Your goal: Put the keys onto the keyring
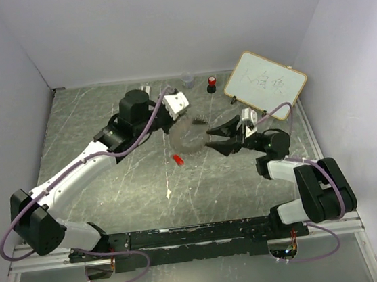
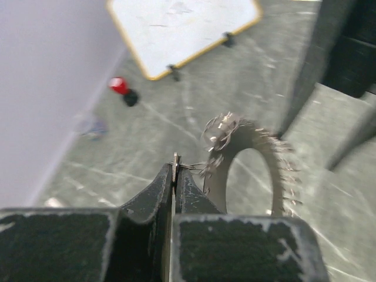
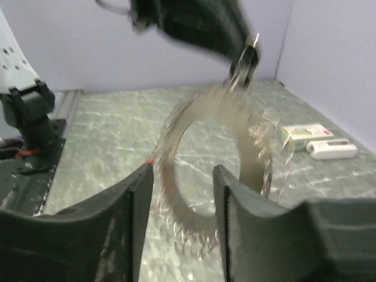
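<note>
Left gripper (image 2: 175, 171): jaws pinched tight on a thin sliver of metal at the toothed edge of the ring (image 2: 249, 154), which stands out just right of the tips, blurred. Right gripper (image 3: 183, 176): jaws wide apart and holding nothing, with the ring just beyond the tips and roughly in line with the gap. The red key (image 1: 177, 159) lies on the table just near of the ring. The black key cannot be made out. The ring looks thin, stiff and light. Held at a single edge point, it is likely to swing and twist, and its teeth may snag, so the flat band opposite the pinch seems the steadier hold. The key looks small and flat, and its plastic head is the thicker part to grip. The overhead view shows both arms meeting mid-table, the key, a red-topped cylinder (image 1: 212, 84) and a whiteboard (image 1: 265, 84) at far right. Only the left wrist view shows the pinch close up. Only the right wrist view shows the ring upright under the left gripper, and a white box (image 3: 304, 133) to the right. No view shows whether the ring's lower edge touches the table.
</note>
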Tool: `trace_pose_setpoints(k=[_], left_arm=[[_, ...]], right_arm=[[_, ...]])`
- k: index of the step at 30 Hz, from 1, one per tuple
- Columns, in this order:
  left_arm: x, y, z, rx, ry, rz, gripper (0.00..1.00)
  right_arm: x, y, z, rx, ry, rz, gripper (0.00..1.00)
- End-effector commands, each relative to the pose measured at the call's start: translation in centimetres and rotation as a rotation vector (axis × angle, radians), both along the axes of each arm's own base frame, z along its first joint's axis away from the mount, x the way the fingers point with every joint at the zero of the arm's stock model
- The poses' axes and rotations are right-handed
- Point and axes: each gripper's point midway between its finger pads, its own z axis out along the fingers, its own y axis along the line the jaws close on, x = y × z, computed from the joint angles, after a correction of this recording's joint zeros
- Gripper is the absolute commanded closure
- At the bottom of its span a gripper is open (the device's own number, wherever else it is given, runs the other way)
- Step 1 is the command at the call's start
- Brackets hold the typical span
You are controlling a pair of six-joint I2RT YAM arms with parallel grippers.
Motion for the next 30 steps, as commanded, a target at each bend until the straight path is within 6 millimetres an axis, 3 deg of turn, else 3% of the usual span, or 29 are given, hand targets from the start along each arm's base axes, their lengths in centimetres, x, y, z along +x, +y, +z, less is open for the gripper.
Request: trace_pose_setpoints(k=[1,3,8,9,10,19,20,23,26,27,30], left_arm=[[4.1,1.8,7.4,-0.062,-0.202,0.182,0.93],[4.3,1.4,8.0,-0.056,-0.211,0.182,0.93],[3.9,0.1,8.8,-0.07,-0.228,0.13,0.93],[3.7,-0.1,9.0,-0.074,-0.232,0.116,0.93],[3.5,-0.3,9.2,-0.08,-0.24,0.101,0.93],[1.9,-1.1,10.8,-0.085,-0.261,0.028,0.93],[1.6,-1.1,11.0,-0.09,-0.265,0.019,0.93],[0.3,-1.1,11.8,-0.121,-0.284,-0.029,0.93],[-0.8,-1.1,12.3,-0.139,-0.297,-0.068,0.93],[-1.1,-1.1,12.4,-0.139,-0.298,-0.078,0.94],[-1.8,-1.2,12.3,-0.134,-0.297,-0.11,0.93]], right_arm=[[-0.5,-1.4,1.6,0.064,-0.114,-0.079,0.44],[0.9,-1.8,0.7,0.048,-0.049,-0.138,0.37],[6.6,-3.5,-2.2,-0.076,0.255,-0.378,0.21],[7.2,-3.9,-2.1,-0.085,0.29,-0.413,0.12],[7.5,-4.1,-1.7,-0.079,0.301,-0.434,0.01],[5.8,-4.0,1.2,0.027,0.27,-0.404,0.0],[5.4,-3.9,1.5,0.038,0.266,-0.389,0.02],[4.2,-3.9,2.8,0.125,0.244,-0.362,0.4],[4.1,-4.0,3.3,0.128,0.237,-0.371,0.58],[4.4,-4.1,3.3,0.108,0.241,-0.387,0.62],[4.6,-4.5,4.0,0.066,0.208,-0.419,0.64]])
